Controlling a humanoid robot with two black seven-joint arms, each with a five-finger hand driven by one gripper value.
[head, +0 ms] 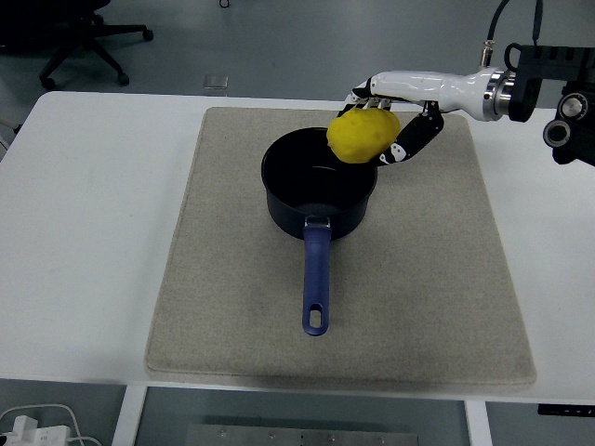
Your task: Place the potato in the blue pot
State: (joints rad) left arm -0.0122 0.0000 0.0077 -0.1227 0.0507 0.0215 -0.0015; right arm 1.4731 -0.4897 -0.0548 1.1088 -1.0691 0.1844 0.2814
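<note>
While gripped by right robot hand [395, 125], potato [363, 135] above blue pot [319, 190] rim

Right hand [402, 116]: white glossy shell along the back, widening toward the wrist. Fingers [410, 146] black w/ small white patches at the joints; thin dark segments betw. knuckles. Wrist: silver metal ring [494, 93], then a black cylindrical forearm housing [550, 67], boxy, matte. Round black part w/ a grey circular centre [558, 134] lower on the arm, near the frame's right edge. Two black cables [497, 19] rise from the wrist area, one w/ a small metal connector at its base. No readable markings.
</note>
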